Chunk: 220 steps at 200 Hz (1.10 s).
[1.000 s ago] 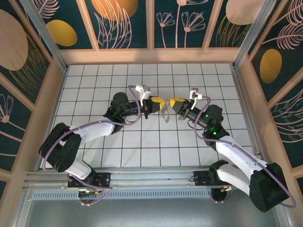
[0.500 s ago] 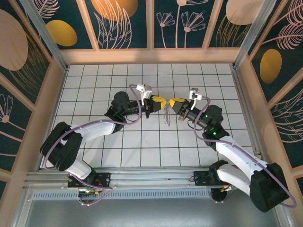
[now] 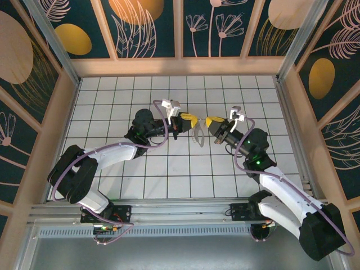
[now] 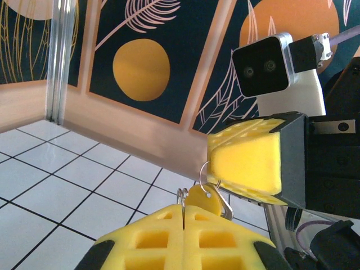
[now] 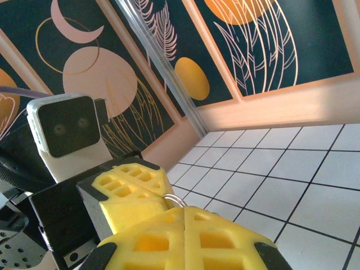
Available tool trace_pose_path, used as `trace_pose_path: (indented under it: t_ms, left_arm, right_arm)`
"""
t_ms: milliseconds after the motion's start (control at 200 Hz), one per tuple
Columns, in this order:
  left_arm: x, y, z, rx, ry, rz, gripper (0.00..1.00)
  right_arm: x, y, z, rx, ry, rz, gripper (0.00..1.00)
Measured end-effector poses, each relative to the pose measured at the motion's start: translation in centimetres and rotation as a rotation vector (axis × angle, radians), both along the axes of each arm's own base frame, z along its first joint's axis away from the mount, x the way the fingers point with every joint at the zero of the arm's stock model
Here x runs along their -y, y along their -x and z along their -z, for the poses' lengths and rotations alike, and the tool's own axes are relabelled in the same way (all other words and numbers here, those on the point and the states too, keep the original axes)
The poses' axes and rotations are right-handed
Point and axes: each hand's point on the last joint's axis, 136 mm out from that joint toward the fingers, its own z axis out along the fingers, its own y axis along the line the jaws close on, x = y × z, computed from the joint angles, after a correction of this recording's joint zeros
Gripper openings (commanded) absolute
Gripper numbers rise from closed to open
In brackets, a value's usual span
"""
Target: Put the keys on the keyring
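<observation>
Where the arms work: white square-tiled floor (image 3: pixel 169 169) with dark grout.
room: wood-framed wall panels (image 3: pixel 146 28) at 9, 12 and 3 o'clock, dark teal with orange discs and pale leaf drawings; metal rail (image 3: pixel 169 216) along the 6 o'clock edge.
left gripper (image 3: pixel 190 120): yellow pads (image 4: pixel 152 239) pressed together, pinching thin silver wire of the keyring at the seam; tip points to 3 o'clock, a little toward 12 from table centre.
right gripper (image 3: pixel 212 121): pads (image 5: pixel 219 239) pressed together, tip points to 9 o'clock, facing the left gripper, a small gap between them from above; can't tell if anything is clamped.
keyring (image 3: pixel 198 135): pale loop hanging off the left tip toward 6 o'clock, above the tiles, between the two tips.
yellow-headed key (image 4: pixel 198 201): on the wire, just above the left pads.
hidden: key blade is behind the left pads.
cut off: each wrist view crops its own pads at the bottom edge.
hard to make out: from above, anything strung on the loop is too small to separate; in the right wrist view a bit of silver wire (image 5: pixel 174 198) sits at the top of the pads, touching or behind, can't tell.
</observation>
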Motion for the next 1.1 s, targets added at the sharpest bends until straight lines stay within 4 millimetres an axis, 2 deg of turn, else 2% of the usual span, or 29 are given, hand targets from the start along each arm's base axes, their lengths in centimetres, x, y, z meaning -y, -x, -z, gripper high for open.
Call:
trace_pose_path:
  t_ms: [470,1101]
  left_arm:
    - [0.3,-0.2,0.3,-0.008,-0.004,0.007,0.0]
    - [0.7,0.1,0.7,-0.015,-0.01,0.031,0.0]
  right_arm:
    - [-1.0,0.1,0.9,-0.025,0.016,-0.045,0.0]
    - [-1.6,0.2,0.0,-0.003,0.006,-0.063,0.0]
